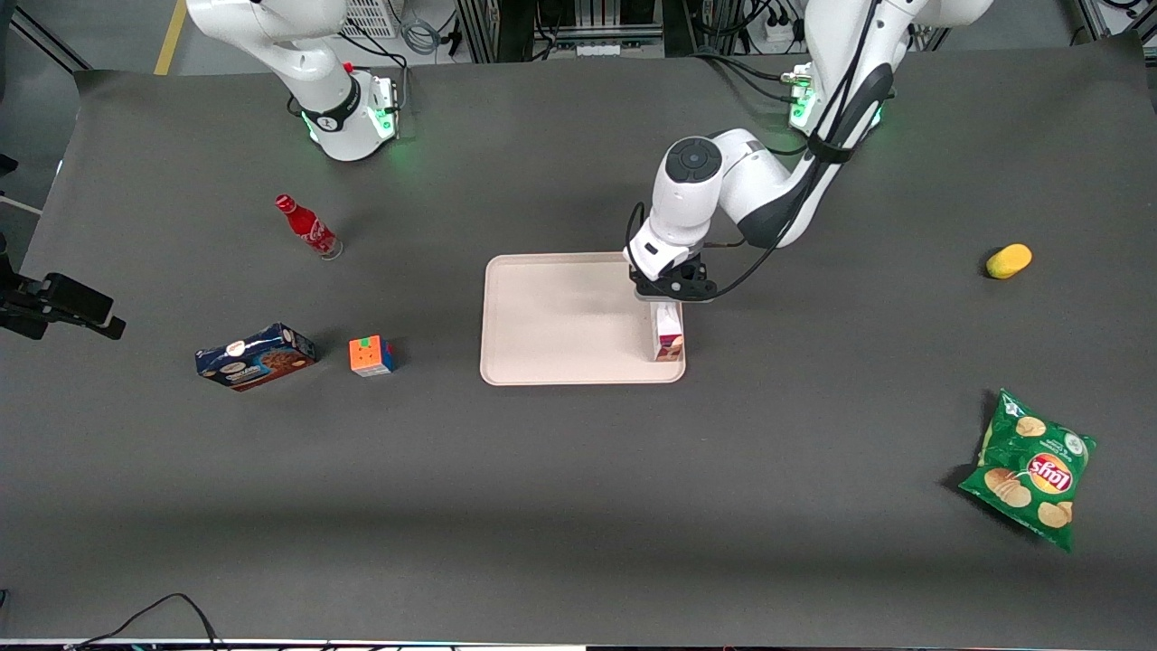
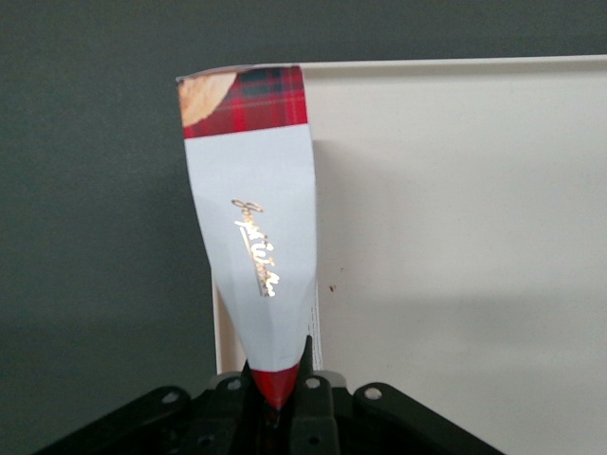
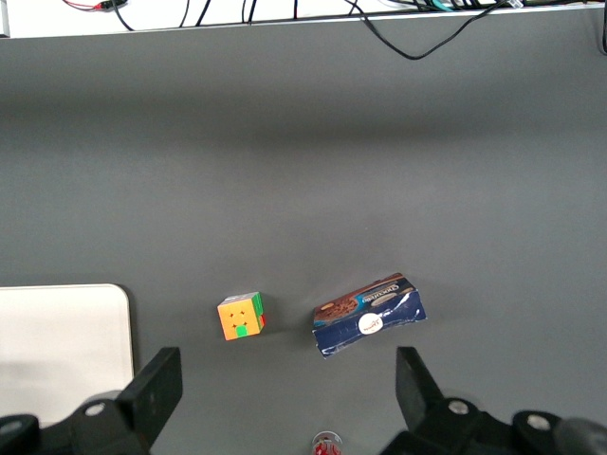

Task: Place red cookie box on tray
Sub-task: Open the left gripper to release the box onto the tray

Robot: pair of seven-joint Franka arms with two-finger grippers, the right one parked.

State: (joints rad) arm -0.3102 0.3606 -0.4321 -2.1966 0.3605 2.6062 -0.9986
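The red cookie box (image 1: 667, 332) stands on end over the tray (image 1: 560, 316), at the tray's edge toward the working arm's end of the table. Its white label panel (image 2: 258, 256) and tartan end show in the left wrist view, where the box (image 2: 251, 190) hangs over the tray rim (image 2: 220, 341). My left gripper (image 1: 671, 291) is shut on the box's upper end, its black fingers (image 2: 318, 403) pressed against the red tip. Whether the box's lower end touches the tray floor I cannot tell.
A blue cookie box (image 1: 256, 356), a colour cube (image 1: 371, 355) and a red bottle (image 1: 307, 226) lie toward the parked arm's end. A green chip bag (image 1: 1030, 468) and a yellow fruit (image 1: 1009, 260) lie toward the working arm's end.
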